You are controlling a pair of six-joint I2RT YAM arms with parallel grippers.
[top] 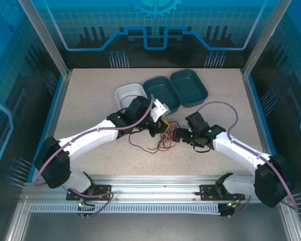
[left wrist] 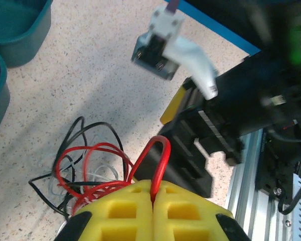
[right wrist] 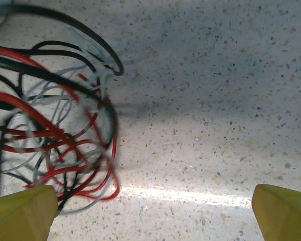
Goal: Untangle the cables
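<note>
Yellow left fingers (left wrist: 123, 213) are pressed together, pinching a loop of the red cable (left wrist: 163, 139). The right fingers (right wrist: 283, 213) stand wide apart, holding nothing, just right of the tangle of cables (top: 163, 143) lying mid-worktop (top: 90, 100).

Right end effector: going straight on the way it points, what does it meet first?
Likely bare table, ahead of the open right end effector; the cables lie off to one side, depth unclear.
</note>
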